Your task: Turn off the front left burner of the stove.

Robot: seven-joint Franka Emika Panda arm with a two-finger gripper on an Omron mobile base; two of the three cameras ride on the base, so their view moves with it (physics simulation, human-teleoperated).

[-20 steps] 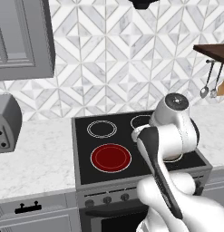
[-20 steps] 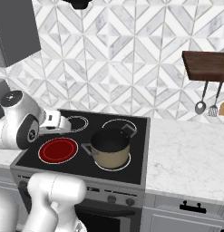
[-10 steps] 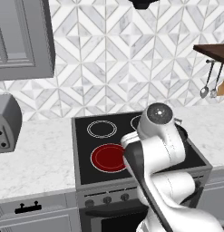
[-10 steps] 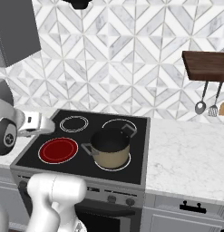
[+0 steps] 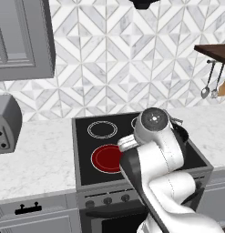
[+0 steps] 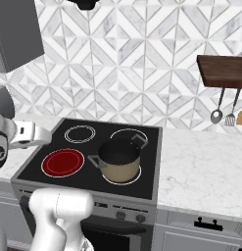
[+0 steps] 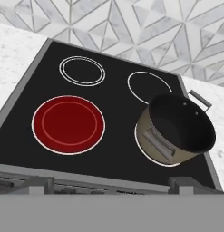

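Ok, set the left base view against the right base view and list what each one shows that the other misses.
Left base view alone: a clear view of the grey toaster on the counter at the left edge. Right base view alone: the whole tan pot on the front right burner, with open marble counter to the stove's right. Shared: the stove, the front left burner glowing red, the knobs on the front panel, the hanging utensils and the white arm.

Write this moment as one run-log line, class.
front left burner: glowing red | pot: front right burner | stove knobs: untouched | gripper: open
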